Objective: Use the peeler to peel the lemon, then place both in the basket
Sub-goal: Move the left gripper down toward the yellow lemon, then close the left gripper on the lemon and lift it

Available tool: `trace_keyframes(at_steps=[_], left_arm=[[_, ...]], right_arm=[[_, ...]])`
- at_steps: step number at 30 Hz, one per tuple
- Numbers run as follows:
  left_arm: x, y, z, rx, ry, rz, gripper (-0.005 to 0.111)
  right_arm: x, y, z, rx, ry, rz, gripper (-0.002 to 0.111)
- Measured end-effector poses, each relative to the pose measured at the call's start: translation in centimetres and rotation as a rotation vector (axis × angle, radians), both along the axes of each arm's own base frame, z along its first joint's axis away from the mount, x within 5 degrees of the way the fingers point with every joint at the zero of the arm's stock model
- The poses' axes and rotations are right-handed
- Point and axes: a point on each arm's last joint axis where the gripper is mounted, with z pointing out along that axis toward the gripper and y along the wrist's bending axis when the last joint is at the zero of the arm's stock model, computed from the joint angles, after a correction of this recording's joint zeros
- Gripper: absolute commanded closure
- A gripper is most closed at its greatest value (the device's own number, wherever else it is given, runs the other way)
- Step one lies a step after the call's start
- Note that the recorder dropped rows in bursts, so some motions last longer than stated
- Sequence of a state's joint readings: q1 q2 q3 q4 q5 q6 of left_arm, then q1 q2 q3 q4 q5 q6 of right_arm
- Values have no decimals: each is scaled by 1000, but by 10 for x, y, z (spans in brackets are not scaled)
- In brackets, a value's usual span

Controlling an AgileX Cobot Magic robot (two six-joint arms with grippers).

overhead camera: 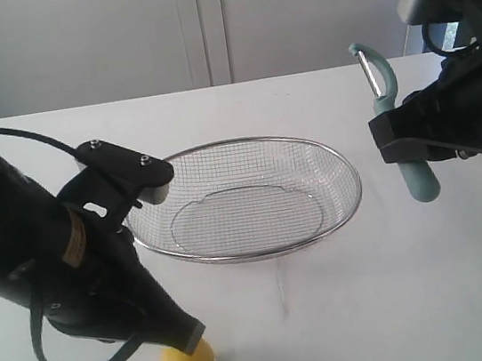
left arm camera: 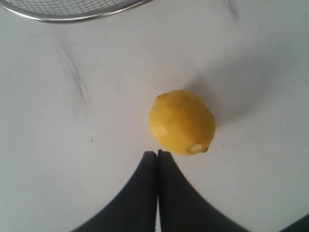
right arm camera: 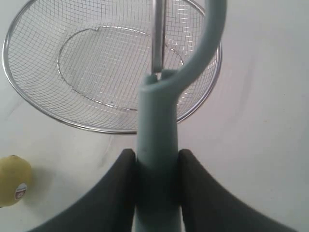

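- Yellow against the white worktop (overhead camera: 375,305), the lemon (left arm camera: 182,122) lies loose outside the basket (overhead camera: 260,254), near the basket's rim on the left arm's side
- The left pincer (left arm camera: 157,153) has its fingers pressed together and holds nothing; its tips are in the air well above the lemon, and do not touch the skin
- We read that closed, raised pose as getting ready to grasp the fruit, though closed fingers cannot take it up; they would have to spread first
- The right pincer (right arm camera: 156,153) is pinching the peeler (right arm camera: 157,121) by the pale teal handle, one finger on each side, with the curved head and metal blade standing clear of the grip
- In the exterior view the peeler is carried upright in the air beside the basket, well apart from the lemon; we judge it is parked there so the blade is free and out of the left arm's way
- The basket is empty, so neither thing has gone in, and the lemon's skin looks whole to us
- Next, we think, the lemon must be gripped or braced before the blade can meet it; round fruit on a smooth top may roll
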State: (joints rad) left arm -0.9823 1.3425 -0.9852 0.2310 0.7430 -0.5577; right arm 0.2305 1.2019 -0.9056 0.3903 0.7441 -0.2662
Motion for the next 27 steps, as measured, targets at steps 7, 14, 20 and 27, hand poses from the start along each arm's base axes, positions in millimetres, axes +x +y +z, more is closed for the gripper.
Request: trace_keyframes(at_steps=[7,14,20,27], left_arm=[[2,-14,-21,11,105,33,25],[7,-31,-46,-35,193,149,11],[12,-36,-62,-7,210,238,11],[17,-39,-72,-1,198,298,11]], right_arm=[[0,0,0,0,0,0,108],[0,0,0,0,0,0,108],[0,0,0,0,0,0,108],[0,0,0,0,0,0,108]])
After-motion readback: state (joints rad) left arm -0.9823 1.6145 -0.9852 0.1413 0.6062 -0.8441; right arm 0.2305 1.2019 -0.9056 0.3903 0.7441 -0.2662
